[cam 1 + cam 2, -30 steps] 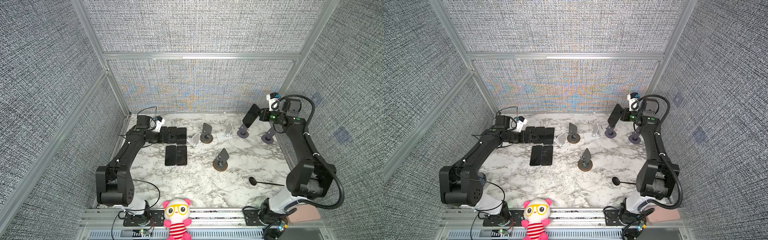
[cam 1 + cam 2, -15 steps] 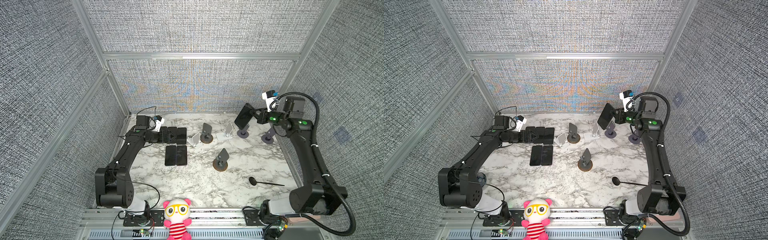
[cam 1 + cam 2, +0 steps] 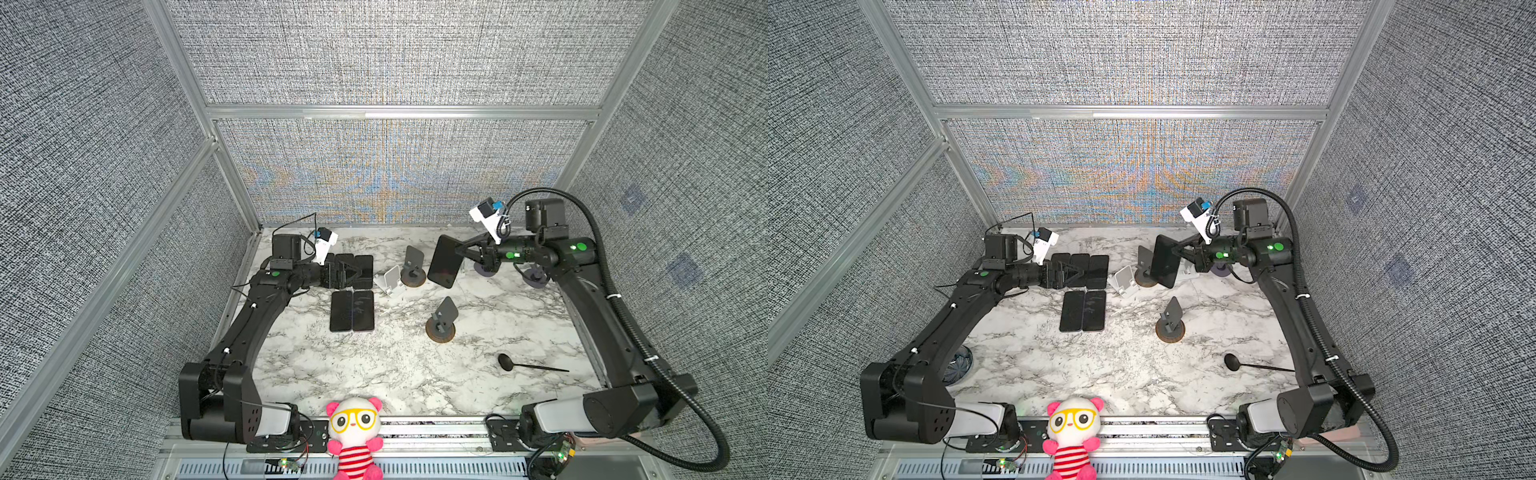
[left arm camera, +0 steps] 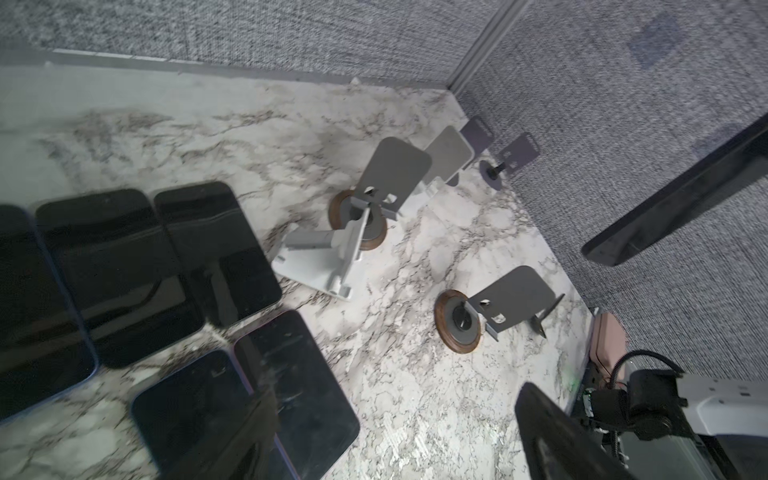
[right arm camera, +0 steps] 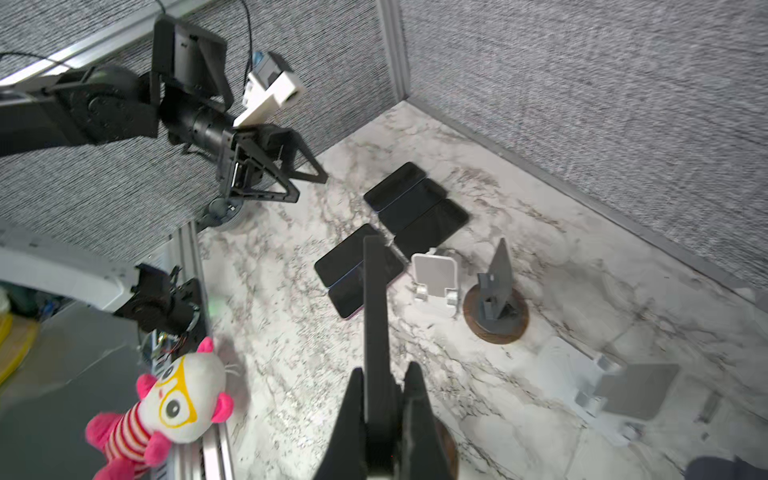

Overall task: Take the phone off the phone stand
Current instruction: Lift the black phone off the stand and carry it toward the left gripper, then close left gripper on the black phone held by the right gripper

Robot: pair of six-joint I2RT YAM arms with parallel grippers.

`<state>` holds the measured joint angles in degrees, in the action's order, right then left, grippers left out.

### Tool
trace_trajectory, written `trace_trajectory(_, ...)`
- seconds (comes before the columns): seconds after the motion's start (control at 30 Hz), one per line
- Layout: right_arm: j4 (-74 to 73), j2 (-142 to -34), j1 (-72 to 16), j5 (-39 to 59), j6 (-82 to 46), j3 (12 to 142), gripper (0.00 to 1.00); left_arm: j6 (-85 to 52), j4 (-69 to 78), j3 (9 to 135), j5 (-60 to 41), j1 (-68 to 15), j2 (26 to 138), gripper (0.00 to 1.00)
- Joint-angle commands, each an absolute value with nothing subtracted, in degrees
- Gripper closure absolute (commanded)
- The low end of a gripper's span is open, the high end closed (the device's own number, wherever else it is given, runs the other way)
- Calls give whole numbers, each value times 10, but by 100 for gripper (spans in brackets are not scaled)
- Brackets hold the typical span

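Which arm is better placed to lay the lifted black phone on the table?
Probably the right: the right gripper is shut on the flat black phone above the white marble table. The left gripper is open and empty.

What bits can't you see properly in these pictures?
Back row of phones: in both top views, partly covered by the left arm and its open jaws.
Held phone: right wrist view shows only its thin edge; the left wrist view's border cuts it off.
Purple stands: in both top views, mostly behind the right arm.
Black long-handled thing: too small to identify.
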<state>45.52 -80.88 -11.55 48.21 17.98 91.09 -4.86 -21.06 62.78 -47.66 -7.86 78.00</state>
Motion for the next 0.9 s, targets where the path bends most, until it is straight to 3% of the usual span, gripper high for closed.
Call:
trace_trajectory(0.0,514,-812,-131,545,266,913,100,-25,-157,614,-550,-89,762,10)
trace_trajectory(0.33,693,-875,-166,629,433,938,100,65,-217,613,-678,-152,771,12)
trace_trajectory(0.43,689,-879,-174,646,439,930,100,83,-230,612,-680,-166,771,17)
trace_trajectory(0.6,634,-874,-184,665,410,907,100,65,-195,601,-696,-183,774,37)
trace_trajectory(0.87,569,-873,-193,678,367,889,100,58,-176,593,-701,-214,775,44)
